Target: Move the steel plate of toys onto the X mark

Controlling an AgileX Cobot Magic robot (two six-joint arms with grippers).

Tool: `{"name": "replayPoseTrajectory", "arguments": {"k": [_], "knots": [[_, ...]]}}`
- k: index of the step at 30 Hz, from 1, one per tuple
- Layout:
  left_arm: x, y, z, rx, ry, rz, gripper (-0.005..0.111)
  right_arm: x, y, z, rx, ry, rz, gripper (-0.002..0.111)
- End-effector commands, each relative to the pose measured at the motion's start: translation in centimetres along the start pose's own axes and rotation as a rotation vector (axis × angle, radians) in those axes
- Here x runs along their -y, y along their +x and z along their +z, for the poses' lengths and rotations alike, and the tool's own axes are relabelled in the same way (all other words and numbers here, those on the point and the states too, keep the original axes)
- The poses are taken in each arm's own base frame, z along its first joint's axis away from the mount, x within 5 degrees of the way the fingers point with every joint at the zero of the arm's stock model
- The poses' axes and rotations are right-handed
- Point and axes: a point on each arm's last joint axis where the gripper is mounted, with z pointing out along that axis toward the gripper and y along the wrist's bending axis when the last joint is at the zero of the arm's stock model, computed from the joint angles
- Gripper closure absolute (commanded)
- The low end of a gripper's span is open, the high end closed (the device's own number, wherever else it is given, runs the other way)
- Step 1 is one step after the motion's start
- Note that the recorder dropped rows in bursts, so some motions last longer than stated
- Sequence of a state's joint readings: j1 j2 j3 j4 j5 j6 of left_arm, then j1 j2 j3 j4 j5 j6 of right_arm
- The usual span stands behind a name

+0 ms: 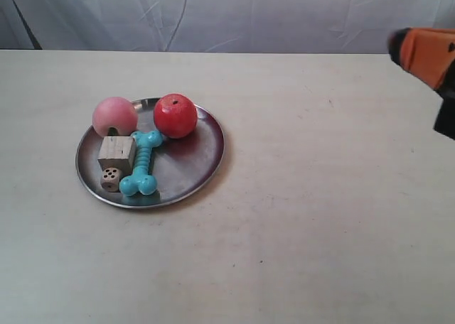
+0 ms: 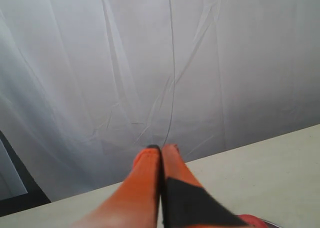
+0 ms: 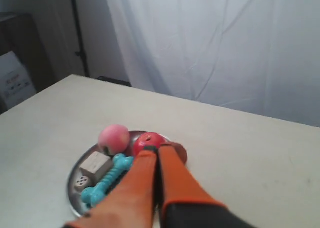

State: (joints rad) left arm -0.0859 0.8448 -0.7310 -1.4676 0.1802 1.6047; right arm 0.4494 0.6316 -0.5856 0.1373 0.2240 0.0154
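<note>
The steel plate (image 1: 193, 160) lies on the table left of centre. It holds a red apple (image 1: 175, 115), a pink peach (image 1: 114, 116), a turquoise bone (image 1: 141, 164), a wooden cube (image 1: 116, 152) and a small die (image 1: 110, 178). My right gripper (image 3: 158, 147) is shut and empty, raised above the table short of the plate (image 3: 73, 194); the apple (image 3: 147, 139) shows just past its tips. My left gripper (image 2: 161, 149) is shut and empty too, pointing at the curtain. No X mark shows in any view.
An orange part of the arm at the exterior view's right (image 1: 426, 52) juts in at the upper edge. A white curtain (image 1: 227, 15) hangs behind the pale table (image 1: 320, 196). A dark stand (image 3: 79, 35) rises beyond the table's far corner.
</note>
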Motion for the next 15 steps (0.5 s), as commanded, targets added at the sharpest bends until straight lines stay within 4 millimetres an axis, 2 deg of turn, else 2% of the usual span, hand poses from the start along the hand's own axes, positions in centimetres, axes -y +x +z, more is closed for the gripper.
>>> {"name": "replayPoseTrajectory", "arguments": {"k": [1,4,8,15], "knots": [[0.1,0.0,-0.1,0.005,0.003,0.004,0.106,2.7,4.1,-1.5,0.059,0.174,0.055,0.107],[0.1,0.0,-0.1,0.004,-0.001,0.004,0.106,3.9,7.2,-2.8,0.055,0.288,0.076,0.107],[0.1,0.0,-0.1,0.004,-0.001,0.004,0.106,4.6,10.1,-4.4,0.078,0.403,0.096,0.107],[0.1,-0.1,-0.1,0.005,-0.001,0.002,0.106,5.0,14.4,-5.3,0.104,0.481,0.108,0.107]]}}
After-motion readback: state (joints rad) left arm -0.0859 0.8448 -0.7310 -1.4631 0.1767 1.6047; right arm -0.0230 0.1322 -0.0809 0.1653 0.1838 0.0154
